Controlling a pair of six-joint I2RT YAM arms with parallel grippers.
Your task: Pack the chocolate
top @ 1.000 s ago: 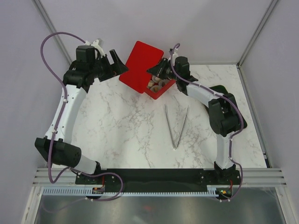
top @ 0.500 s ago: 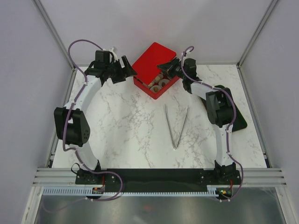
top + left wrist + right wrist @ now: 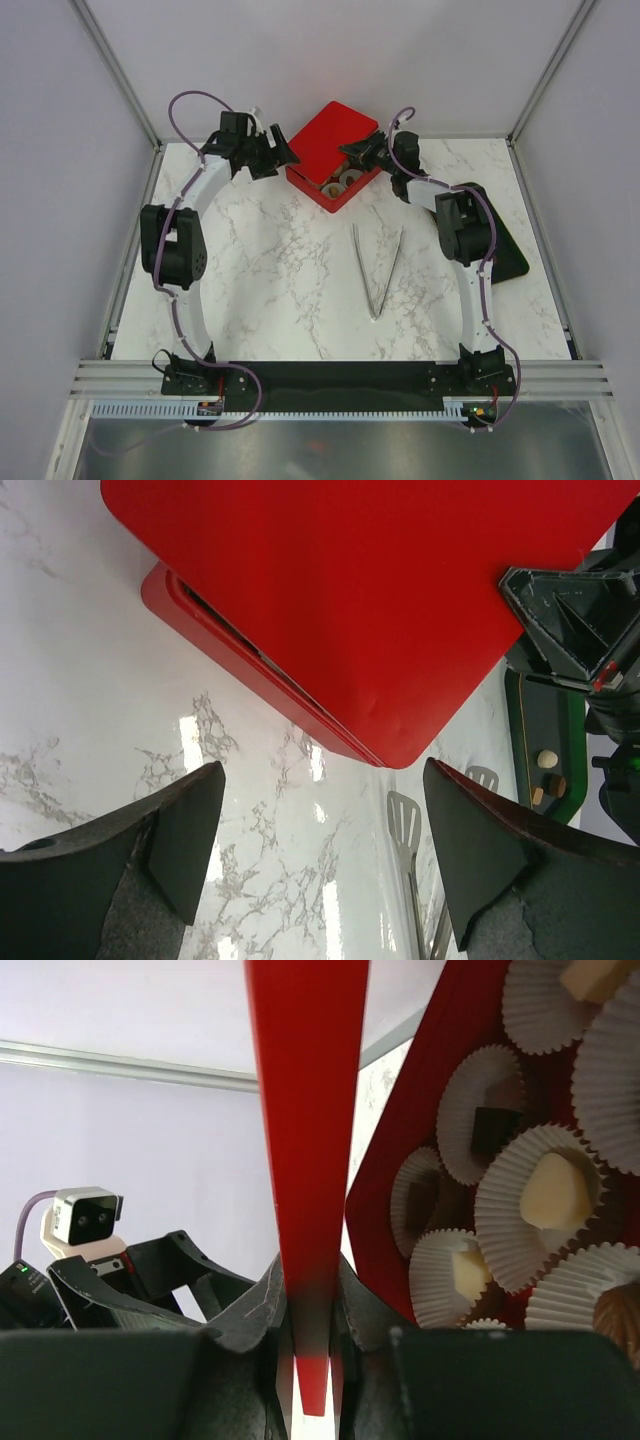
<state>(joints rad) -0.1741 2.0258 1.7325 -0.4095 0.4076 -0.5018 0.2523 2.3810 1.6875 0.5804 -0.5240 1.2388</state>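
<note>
1. The chocolate [image 3: 553, 1192] sits in pleated paper cups [image 3: 600, 1060] inside the red box [image 3: 316, 194], at 12 o'clock on the tabletop [image 3: 270, 260]. Both tan and dark pieces are visible.
2. The lid [image 3: 325, 130] is tilted up over the far half of the box. The near cups show from above.
3. Right gripper [image 3: 310, 1305], at the box's 3 o'clock side: jaws pinched shut on the thin lid edge, which runs straight up between them.
4. Left gripper [image 3: 322, 780], at the box's 9 o'clock side: jaws spread wide and holding nothing. The lid face is just beyond them, and I can't tell if they touch it.
5. The tweezers [image 3: 372, 305] lie flat near the tabletop centre, well apart from both arms.
6. A dark mat [image 3: 510, 255] lies at 3 o'clock. The left wrist view shows a few small tan and brown bits on it, maybe more pieces, but too small to be sure.
7. Handling, as a judgement: the pieces are light, hard and chunky but small, and they likely mark or chip if squeezed. Grip each across its flat sides with light force.
8. The cups are flimsy paper and crush easily, so don't grab them by the rim.
9. The lid is stiff, smooth plastic that looks slippery. A thin-edge pinch could slide, so a hold mid-edge seems safer.
</note>
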